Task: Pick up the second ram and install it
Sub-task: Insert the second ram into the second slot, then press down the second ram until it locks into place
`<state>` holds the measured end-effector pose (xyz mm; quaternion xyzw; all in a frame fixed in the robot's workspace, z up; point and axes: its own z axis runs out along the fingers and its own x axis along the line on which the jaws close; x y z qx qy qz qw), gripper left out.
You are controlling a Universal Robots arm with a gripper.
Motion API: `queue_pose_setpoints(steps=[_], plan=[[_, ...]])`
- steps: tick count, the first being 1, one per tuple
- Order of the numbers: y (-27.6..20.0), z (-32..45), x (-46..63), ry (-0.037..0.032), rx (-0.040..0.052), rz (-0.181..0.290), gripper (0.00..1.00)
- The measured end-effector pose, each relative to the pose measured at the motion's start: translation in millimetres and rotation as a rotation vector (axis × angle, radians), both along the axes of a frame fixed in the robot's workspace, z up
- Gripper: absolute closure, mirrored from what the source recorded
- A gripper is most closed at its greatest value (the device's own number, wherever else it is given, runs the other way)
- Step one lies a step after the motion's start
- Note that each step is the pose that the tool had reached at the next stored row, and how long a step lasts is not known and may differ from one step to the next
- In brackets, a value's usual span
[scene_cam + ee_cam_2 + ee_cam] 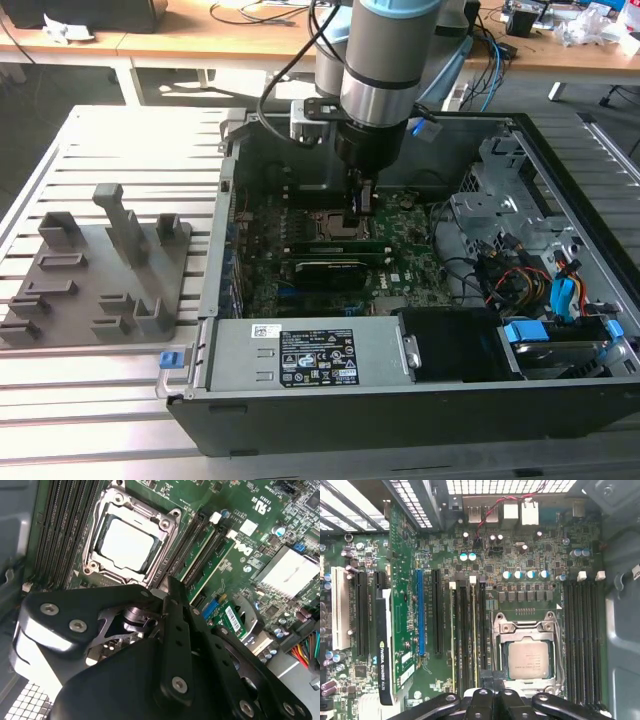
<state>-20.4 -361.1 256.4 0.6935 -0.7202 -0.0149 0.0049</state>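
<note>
My gripper [360,208] reaches down into the open computer case, close over the memory slots beside the processor socket [529,660]. Its fingers look shut, tips together [492,677], with no stick showing between them. Two thin green sticks stand seated in the slots. The second ram [474,630] is the one nearer the gripper, and its end runs under the fingertips. In the exterior view it is a long green strip [330,243] just below the gripper. I cannot tell whether the tips touch it. The second wrist view has the gripper [170,587] at the slots' end.
The green motherboard [410,265] lies inside the black case. A black graphics card [384,645] stands beside the slots. A power supply [310,355] runs along the near wall. Cables and drives [530,280] crowd the exterior view's right. The grey holder tray [100,270] is outside, on the exterior view's left.
</note>
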Motion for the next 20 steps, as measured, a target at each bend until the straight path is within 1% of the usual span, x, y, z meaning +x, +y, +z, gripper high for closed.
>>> queue_pose_setpoints(steps=[7, 8, 9, 10, 12, 13, 14, 15, 16, 17, 20], plan=[[0.0, 0.0, -0.1, -0.0029, 0.0011, 0.0, 0.89], [0.0, 0.0, 1.2, -0.003, 0.001, 0.0, 0.89], [0.0, -2.0, 15.2, -0.0003, 0.001, 0.0, 0.89], [0.0, -5.0, 25.9, 0.0018, -0.0002, 0.0, 0.89], [0.0, -8.3, 36.3, 0.0034, -0.0013, 0.002, 0.89], [0.0, -11.3, 41.8, 0.0043, -0.0026, 0.004, 0.89], [-2.8, -13.9, 42.6, 0.0045, -0.0034, 0.004, 0.89], [-6.7, -14.0, 42.6, 0.0045, -0.0036, 0.004, 0.89], [-8.1, -14.4, 42.6, 0.0045, -0.0036, 0.004, 0.89], [-8.7, -15.1, 42.7, 0.0044, -0.0034, 0.004, 0.89], [-8.8, -23.2, 43.9, 0.005, -0.0037, 0.005, 0.89]])
